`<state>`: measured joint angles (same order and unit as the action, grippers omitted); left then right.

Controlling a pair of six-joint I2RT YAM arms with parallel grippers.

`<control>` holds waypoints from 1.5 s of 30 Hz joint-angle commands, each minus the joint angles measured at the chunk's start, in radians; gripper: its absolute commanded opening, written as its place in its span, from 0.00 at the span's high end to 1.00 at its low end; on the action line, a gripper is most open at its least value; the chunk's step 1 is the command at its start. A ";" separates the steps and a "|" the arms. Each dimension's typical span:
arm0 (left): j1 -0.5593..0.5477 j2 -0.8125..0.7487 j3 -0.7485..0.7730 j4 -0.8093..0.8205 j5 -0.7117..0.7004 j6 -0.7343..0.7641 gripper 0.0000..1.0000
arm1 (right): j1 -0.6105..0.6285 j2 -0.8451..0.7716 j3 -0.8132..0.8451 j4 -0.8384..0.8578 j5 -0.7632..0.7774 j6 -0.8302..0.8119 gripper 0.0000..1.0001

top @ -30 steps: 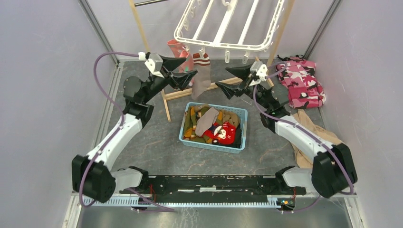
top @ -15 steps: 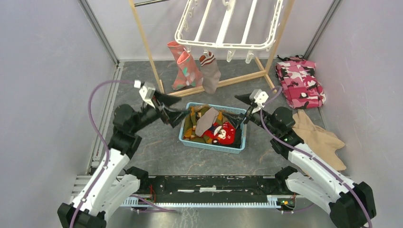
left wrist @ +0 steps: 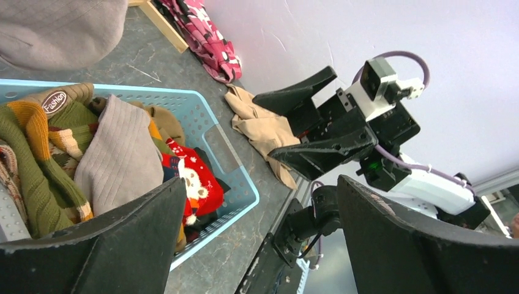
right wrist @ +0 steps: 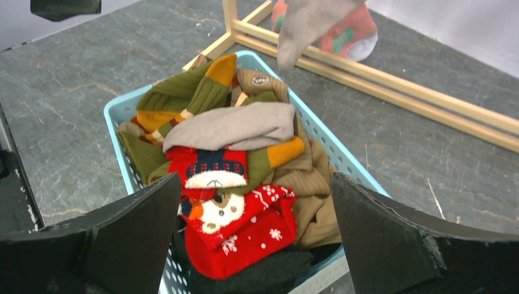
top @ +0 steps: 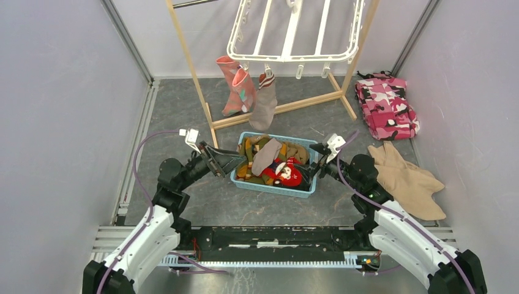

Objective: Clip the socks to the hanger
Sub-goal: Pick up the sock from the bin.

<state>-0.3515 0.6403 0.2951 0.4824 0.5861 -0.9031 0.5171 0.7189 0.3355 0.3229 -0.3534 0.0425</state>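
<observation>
The white hanger [top: 287,30] hangs at the top, with two salmon-pink socks [top: 235,92] and a grey-brown striped-cuff sock [top: 264,101] clipped to its near rim. More socks fill a blue basket [top: 235,177]: red ones [top: 287,173], a grey one [top: 266,156] and olive ones. My left gripper [top: 235,161] stands open at the basket's left end, nothing between its fingers [left wrist: 260,180]. My right gripper [top: 312,165] stands open at the right end, over the red socks [right wrist: 245,233], also holding nothing [right wrist: 254,177].
A light wooden frame stand [top: 275,110] carries the hanger. A pink camouflage cloth [top: 387,107] lies at the back right and a tan garment [top: 407,177] beside my right arm. Grey walls close in both sides.
Both arms have dropped from the hanger's near rim down to the two ends of the basket, and their jaws have spread wider. The clipped socks now hang free.
</observation>
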 commanded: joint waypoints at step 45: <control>-0.570 0.920 0.637 -0.386 -0.937 0.686 0.79 | 0.006 -0.005 -0.055 0.023 -0.005 -0.009 0.02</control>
<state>-0.9169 1.5631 0.8833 0.1005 -0.3241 -0.2745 0.5171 0.7151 0.2817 0.3126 -0.3401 0.0154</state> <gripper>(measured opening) 0.284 0.979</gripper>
